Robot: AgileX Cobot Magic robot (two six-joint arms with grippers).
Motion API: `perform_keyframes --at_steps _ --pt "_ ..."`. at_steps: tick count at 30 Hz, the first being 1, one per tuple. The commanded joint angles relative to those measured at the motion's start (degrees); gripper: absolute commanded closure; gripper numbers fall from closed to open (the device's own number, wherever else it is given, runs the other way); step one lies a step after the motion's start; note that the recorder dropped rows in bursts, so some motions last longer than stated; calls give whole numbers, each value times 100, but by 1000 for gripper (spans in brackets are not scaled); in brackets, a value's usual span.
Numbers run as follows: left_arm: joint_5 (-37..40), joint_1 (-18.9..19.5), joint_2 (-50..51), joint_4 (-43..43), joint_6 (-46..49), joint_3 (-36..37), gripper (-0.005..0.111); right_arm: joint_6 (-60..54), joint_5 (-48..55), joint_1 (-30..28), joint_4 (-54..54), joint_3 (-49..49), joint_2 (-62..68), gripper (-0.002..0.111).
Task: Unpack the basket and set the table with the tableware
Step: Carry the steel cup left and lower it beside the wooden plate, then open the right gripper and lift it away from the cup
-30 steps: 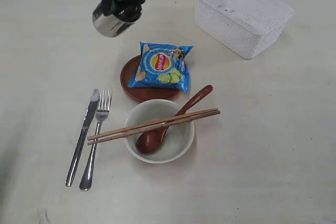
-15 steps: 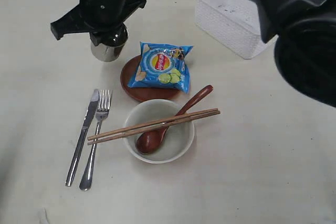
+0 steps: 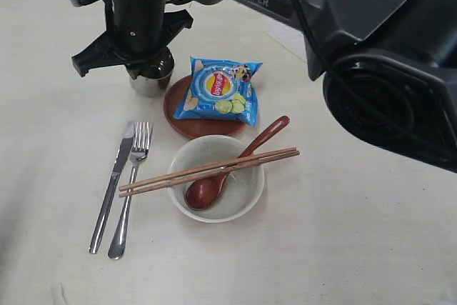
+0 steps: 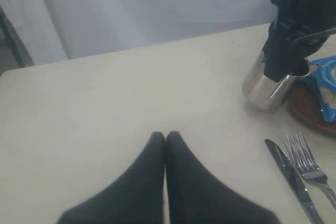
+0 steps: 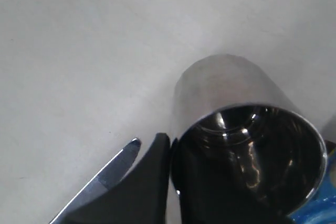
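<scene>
Although the right arm [image 3: 343, 5] crosses much of the exterior view, the pale table [image 3: 371, 248] shows all around it. Near the middle sits the off-white bowl [image 3: 246, 205], with the chopsticks [image 3: 171, 178] laid across its rim and the wooden spoon [image 3: 268, 133] resting inside. Just behind it lies the brown plate [image 3: 187, 126], carrying a blue chip bag [image 3: 221, 91]. To the left, the knife [image 3: 112, 187] and fork [image 3: 131, 191] lie side by side.

Smallest is the steel cup [image 3: 148, 83], clearly tilted, just beside the plate's left edge. I cannot tell whether its base touches the table. The right end effector [image 3: 146, 69] is clamped on the cup's rim, one finger [image 5: 152, 182] outside the wall. The left end effector [image 4: 165, 145] is clenched and empty, hovering over bare table well apart from the cutlery.

The cup is likely light, stiff and slick, so a pinch on the thin wall could slip or let it swing. It should be set down flat before it is let go. The rim is the sensible hold, since the smooth, rounded body offers little purchase.
</scene>
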Motion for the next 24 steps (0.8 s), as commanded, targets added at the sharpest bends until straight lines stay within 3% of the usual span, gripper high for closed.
perform_keyframes --at_steps 1,16,19,22,24 --pt "9 -12 -36 5 -32 17 107 -103 70 -5 160 -38 2 109" --pt "9 -12 -36 5 -32 17 107 -145 129 -5 160 -38 10 107" --pt "9 -12 -36 5 -32 17 107 -172 152 -5 160 -38 10 91" --pt "9 -12 -36 5 -32 17 107 -172 152 -5 160 -54 10 64" --pt "9 -12 -36 5 -32 17 107 -172 165 -5 138 -93 10 52"
